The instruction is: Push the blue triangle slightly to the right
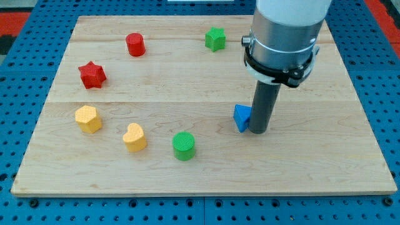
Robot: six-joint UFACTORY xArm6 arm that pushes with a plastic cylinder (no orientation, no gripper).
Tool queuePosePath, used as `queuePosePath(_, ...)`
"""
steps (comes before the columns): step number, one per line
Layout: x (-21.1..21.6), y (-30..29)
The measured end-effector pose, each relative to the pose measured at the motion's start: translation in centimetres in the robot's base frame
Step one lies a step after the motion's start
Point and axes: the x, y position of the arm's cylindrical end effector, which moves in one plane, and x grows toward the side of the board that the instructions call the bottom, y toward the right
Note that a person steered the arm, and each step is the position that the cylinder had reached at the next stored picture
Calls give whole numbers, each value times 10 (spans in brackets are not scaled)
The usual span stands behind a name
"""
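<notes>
The blue triangle (242, 117) lies on the wooden board (200, 169), right of the board's middle. My dark rod comes down from the grey arm body at the view's top right. My tip (259, 130) rests on the board directly against the triangle's right side, and the rod covers the triangle's right edge.
A green star (215, 39) and a red cylinder (135, 44) sit near the view's top. A red star (92, 75), a yellow hexagon (88, 119), a yellow heart (134, 137) and a green cylinder (184, 145) lie to the left. Blue pegboard surrounds the board.
</notes>
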Motion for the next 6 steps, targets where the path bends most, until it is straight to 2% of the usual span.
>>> queuePosePath(1,-21,0)
queuePosePath(2,4,36)
queuePosePath(3,22,4)
queuePosePath(4,22,-66)
queuePosePath(6,-45,-60)
